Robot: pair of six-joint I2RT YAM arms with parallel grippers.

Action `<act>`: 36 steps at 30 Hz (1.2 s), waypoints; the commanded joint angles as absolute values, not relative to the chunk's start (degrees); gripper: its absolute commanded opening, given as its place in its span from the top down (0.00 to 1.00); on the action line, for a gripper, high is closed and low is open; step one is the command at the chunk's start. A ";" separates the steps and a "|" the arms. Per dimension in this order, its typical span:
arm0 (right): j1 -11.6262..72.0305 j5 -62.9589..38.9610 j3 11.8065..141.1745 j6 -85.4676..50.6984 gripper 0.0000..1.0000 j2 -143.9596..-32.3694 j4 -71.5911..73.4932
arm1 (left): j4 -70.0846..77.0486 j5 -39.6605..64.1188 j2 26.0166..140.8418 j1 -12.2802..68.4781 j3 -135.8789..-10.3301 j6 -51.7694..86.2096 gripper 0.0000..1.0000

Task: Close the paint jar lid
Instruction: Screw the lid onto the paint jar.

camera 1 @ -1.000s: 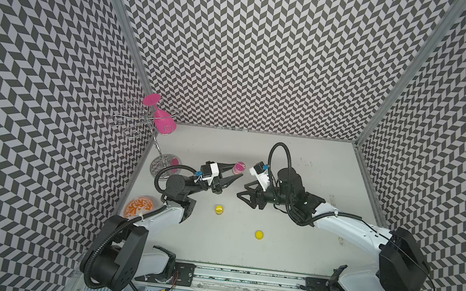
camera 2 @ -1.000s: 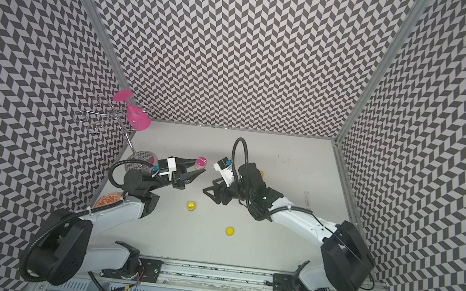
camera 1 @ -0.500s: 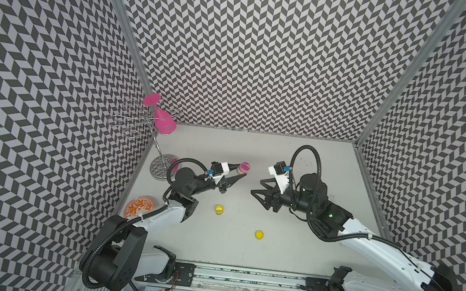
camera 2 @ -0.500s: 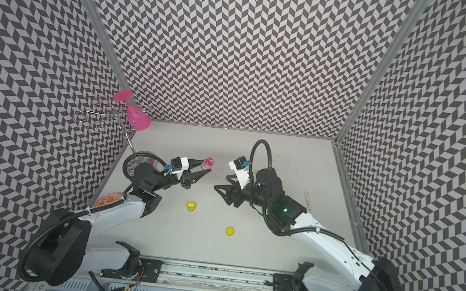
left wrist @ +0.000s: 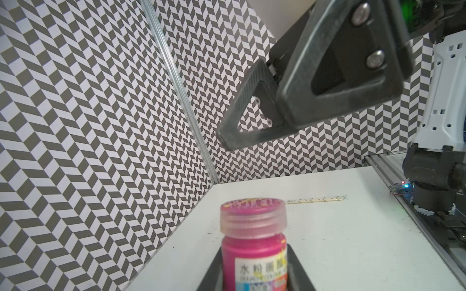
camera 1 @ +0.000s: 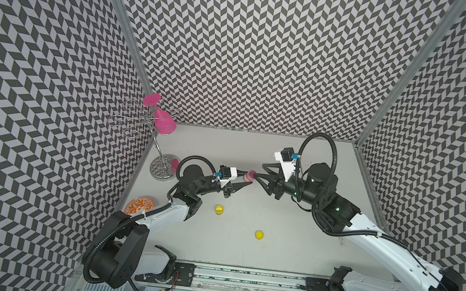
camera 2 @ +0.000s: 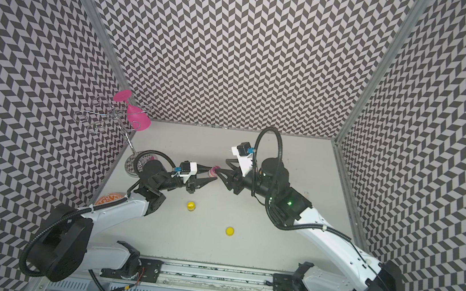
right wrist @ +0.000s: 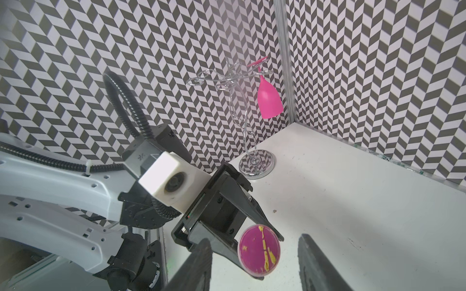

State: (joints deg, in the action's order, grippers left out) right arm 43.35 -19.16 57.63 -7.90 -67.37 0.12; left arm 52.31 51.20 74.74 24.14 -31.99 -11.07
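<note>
- The left gripper (camera 1: 247,179) was clamped on the body of the pink paint jar (camera 1: 250,176), holding it in the air above the middle of the surface (camera 1: 282,253).
- The jar was tilted, lid end up. Its long axis ran across the gripper, and its lid (right wrist: 259,248) faced the right arm.
- The right gripper (right wrist: 255,239) stood open just at the lid end. In the right wrist view, the yellow-smeared lid showed in the gap between its fingers, with space on both sides.
- A small yellow jar (camera 1: 219,209) and a yellow cap (camera 1: 259,234) sat apart on the surface nearer the front.
</note>
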 commanded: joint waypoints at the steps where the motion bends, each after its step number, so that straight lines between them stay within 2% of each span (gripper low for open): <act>1: 43.31 -21.40 58.67 -6.92 0.47 -69.15 2.20 | 52.65 52.17 74.62 24.52 -33.48 -11.52 0.69; 22: 43.42 -22.76 58.11 -7.51 0.51 -71.98 3.66 | 53.09 51.79 74.60 24.52 -33.55 -11.29 0.69; 36: 43.42 -23.84 56.24 -9.07 0.67 -72.82 6.33 | 55.12 52.66 73.27 24.43 -33.53 -9.62 0.69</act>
State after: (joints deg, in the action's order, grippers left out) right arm 43.31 -22.59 57.39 -8.25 -72.14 2.15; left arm 52.40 51.31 74.65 24.23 -31.99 -10.66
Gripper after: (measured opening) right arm 0.345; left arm 0.328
